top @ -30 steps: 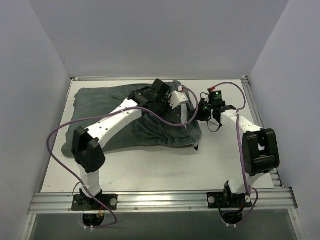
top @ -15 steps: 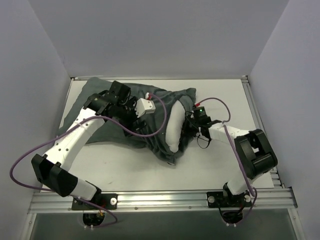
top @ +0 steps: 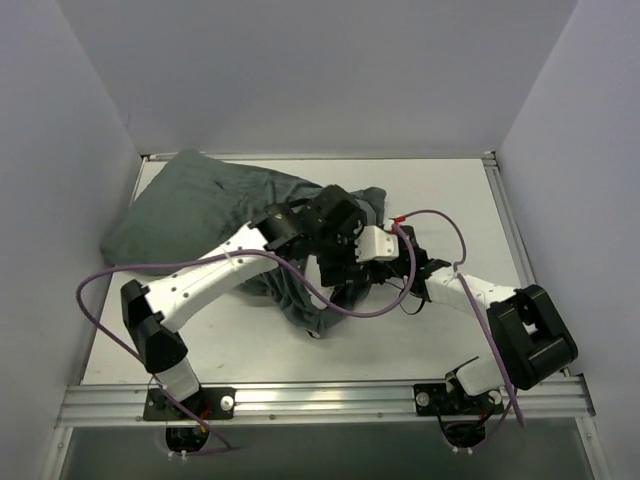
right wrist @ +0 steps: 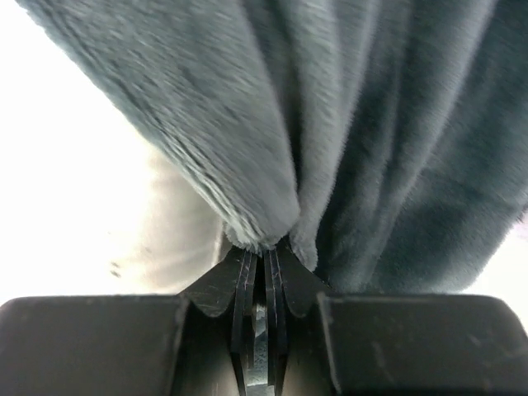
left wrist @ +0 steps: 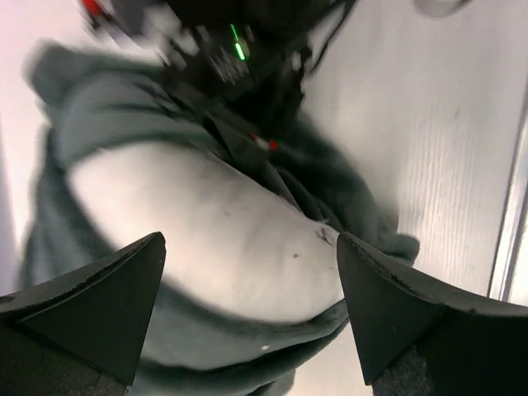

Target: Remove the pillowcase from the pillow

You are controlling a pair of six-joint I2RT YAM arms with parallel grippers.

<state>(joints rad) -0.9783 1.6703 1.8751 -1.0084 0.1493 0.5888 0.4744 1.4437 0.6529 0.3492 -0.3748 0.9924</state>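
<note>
The pillowcase (top: pixel 200 205) is lying in a rumpled heap from the far left corner of the table (top: pixel 450 200) toward its middle, showing only its plain grey-green face; it is acting as the bag here, and the pillow (left wrist: pixel 190 223) is sitting partly inside it, its white bulk bulging out through the open mouth while grey-green fabric is wrapping around it above and below; how much of the cushion is hidden deeper in the cover I cannot tell. The right gripper (right wrist: pixel 262 247) is pinching a gathered fold of the cover's edge, its jaws pressed tight together on the fabric with the white cushion lying just beside them; this grip is probably serving as an anchor, keeping the mouth of the cover fixed so that the filling can be drawn out against it. The left gripper (left wrist: pixel 247 243) is hovering right above the exposed white bulge with its fingers (left wrist: pixel 91 305) spread wide and gripping nothing; it seems to be lining up to take hold of the pillow itself. In the overhead view both arms are meeting near the table's centre, the left reaching across the cover; the extraction looks begun but far from complete.
</note>
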